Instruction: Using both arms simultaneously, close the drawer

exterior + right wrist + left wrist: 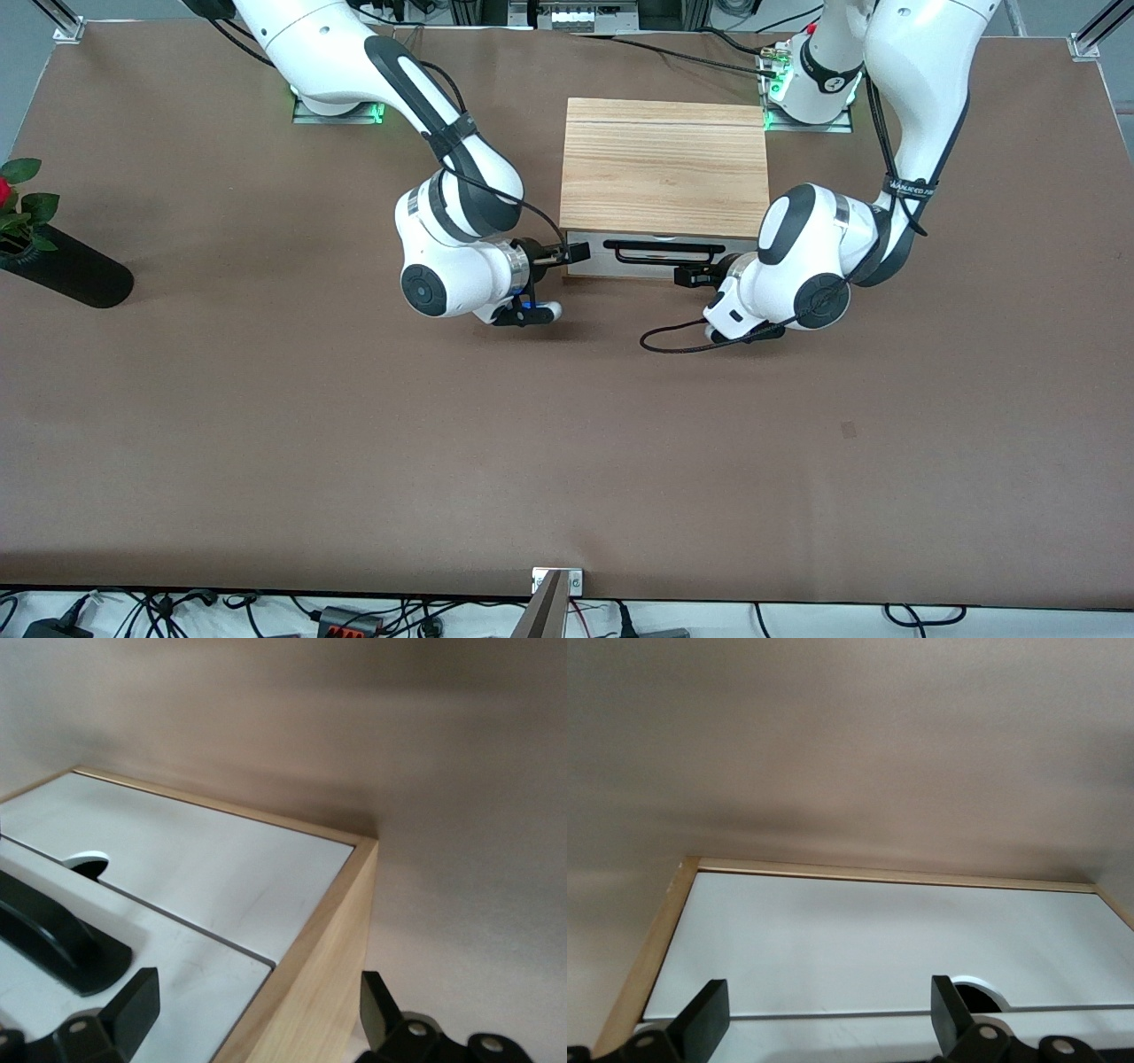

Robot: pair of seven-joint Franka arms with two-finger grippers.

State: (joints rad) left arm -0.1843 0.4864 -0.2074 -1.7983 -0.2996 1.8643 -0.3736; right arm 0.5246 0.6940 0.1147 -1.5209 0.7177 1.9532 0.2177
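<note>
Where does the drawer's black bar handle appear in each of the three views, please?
Front view: the black bar handle lies on the drawer front, between the two grippers.
Left wrist view: not in view.
Right wrist view: the handle is beside the open fingers.
Shared landmark: the white front panel.

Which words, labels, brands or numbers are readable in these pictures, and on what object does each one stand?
White lettering on the black strap around the left arm: too small to read.
The drawer, box and table: no text.
Both wrist views: none.
</note>
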